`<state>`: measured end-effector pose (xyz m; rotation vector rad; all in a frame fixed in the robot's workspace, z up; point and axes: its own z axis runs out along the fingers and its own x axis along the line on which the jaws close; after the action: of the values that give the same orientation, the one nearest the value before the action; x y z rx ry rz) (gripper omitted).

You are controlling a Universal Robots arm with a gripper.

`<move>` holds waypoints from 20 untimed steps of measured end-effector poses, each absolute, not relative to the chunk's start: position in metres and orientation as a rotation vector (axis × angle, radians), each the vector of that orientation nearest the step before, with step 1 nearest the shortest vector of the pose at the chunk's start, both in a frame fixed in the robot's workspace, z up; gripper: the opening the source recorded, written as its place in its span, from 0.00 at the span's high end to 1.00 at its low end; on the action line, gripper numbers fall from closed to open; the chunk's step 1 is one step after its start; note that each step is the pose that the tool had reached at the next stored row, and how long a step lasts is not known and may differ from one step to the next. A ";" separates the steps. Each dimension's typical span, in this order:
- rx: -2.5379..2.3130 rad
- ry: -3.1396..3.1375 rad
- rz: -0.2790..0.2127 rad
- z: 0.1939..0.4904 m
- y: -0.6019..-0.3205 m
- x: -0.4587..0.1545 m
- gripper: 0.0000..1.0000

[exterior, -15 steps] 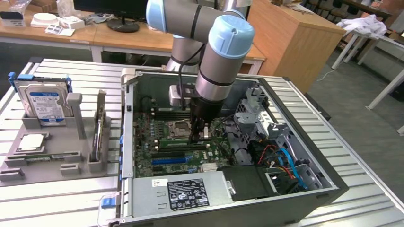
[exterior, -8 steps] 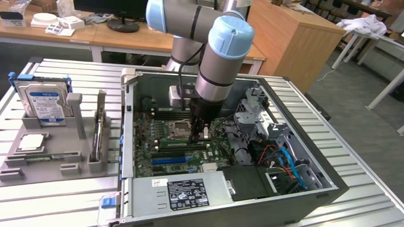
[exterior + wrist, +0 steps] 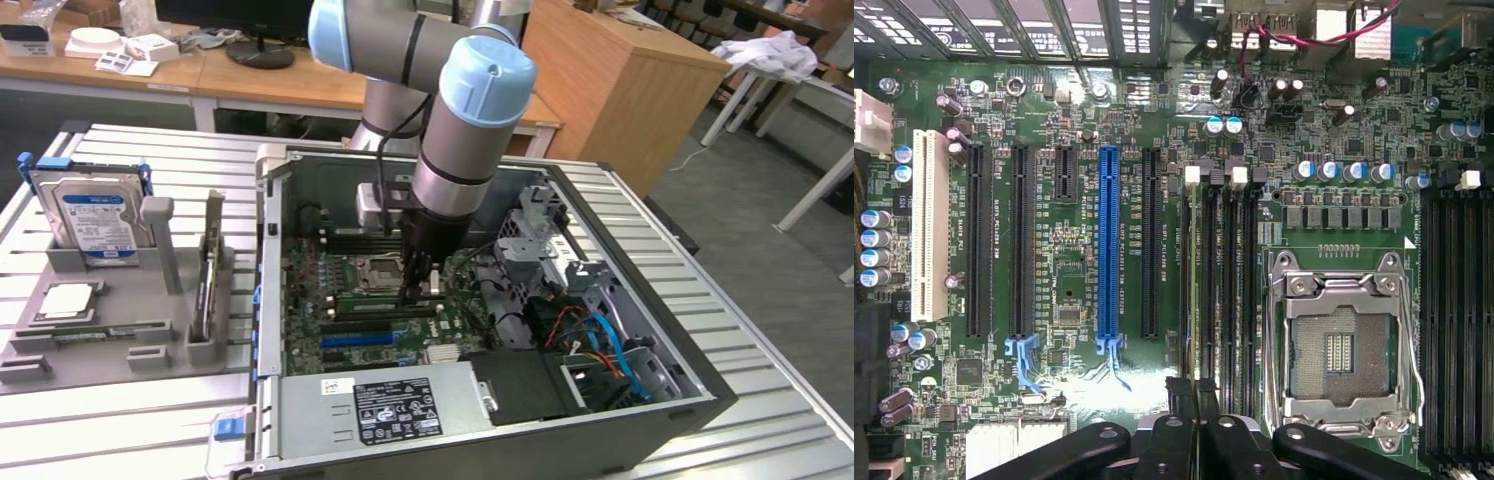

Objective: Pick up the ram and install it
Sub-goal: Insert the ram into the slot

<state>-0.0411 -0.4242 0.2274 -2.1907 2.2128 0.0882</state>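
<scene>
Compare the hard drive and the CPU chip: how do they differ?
The hard drive stands upright; the CPU chip lies flat. The hard drive is clearly larger than the CPU chip. The hard drive has a blue label; the CPU chip looks plain silver. Both sit on the grey holder beside the case.

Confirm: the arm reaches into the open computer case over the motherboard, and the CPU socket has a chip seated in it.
One thing is wrong: the wrist view shows the CPU socket empty, bare contacts inside its metal frame. The arm does reach into the open computer case over the motherboard.
</scene>
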 end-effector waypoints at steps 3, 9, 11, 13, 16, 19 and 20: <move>-2.191 2.213 0.088 0.227 -0.424 -0.041 0.88; -2.191 2.213 0.088 0.227 -0.424 -0.041 0.82; -2.191 2.213 0.088 0.227 -0.424 -0.041 0.75; -2.191 2.213 0.088 0.227 -0.424 -0.041 0.75; -2.191 2.213 0.088 0.230 -0.424 -0.041 0.75; -2.191 2.213 0.088 0.239 -0.424 -0.041 0.75; -2.191 2.213 0.088 0.243 -0.424 -0.041 0.75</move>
<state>-0.0412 -0.4241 0.2431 -2.1906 2.2127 0.0883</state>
